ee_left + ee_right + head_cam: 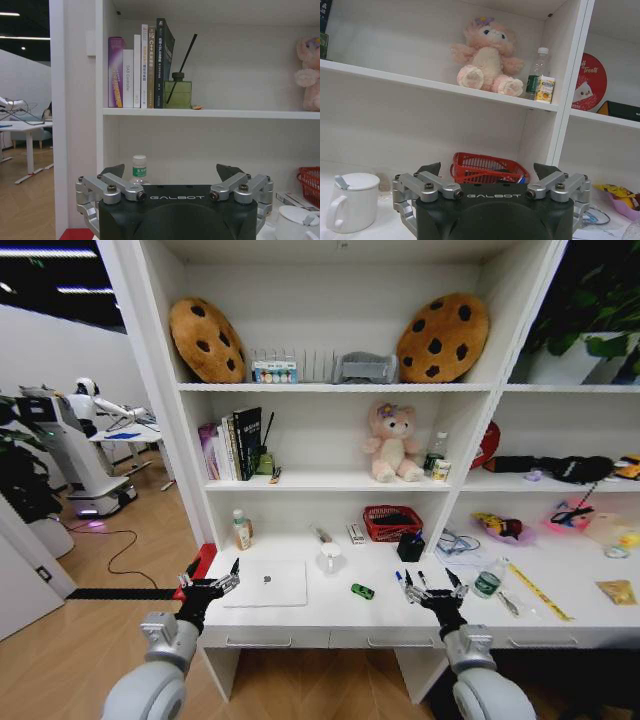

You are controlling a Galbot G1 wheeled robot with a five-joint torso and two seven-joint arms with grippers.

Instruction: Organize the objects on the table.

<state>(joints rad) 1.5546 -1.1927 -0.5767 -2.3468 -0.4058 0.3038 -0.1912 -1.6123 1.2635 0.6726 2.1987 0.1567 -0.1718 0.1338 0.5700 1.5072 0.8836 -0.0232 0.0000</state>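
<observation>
On the white table [330, 614], a shut silver laptop [267, 583] lies left of centre. A tiny green toy car [362, 591] sits to its right. Slim pens [402, 584] lie just beside my right gripper [432, 586], and a clear plastic bottle with a green label [487, 584] rests further right. My left gripper [210, 586] hovers open at the laptop's left edge, holding nothing. In the left wrist view the left gripper [171, 172] faces the shelving with its jaws spread. The right gripper [487, 170] is also open and empty, pointing at a red basket [487, 167].
A white lidded mug [330, 557], a small bottle [241, 530], a black pen holder [410, 547] and the red basket [392, 523] stand at the table's back. Clutter covers the right end. Shelves above hold books [140, 70], a pink teddy bear [392, 443] and cookie cushions [207, 339].
</observation>
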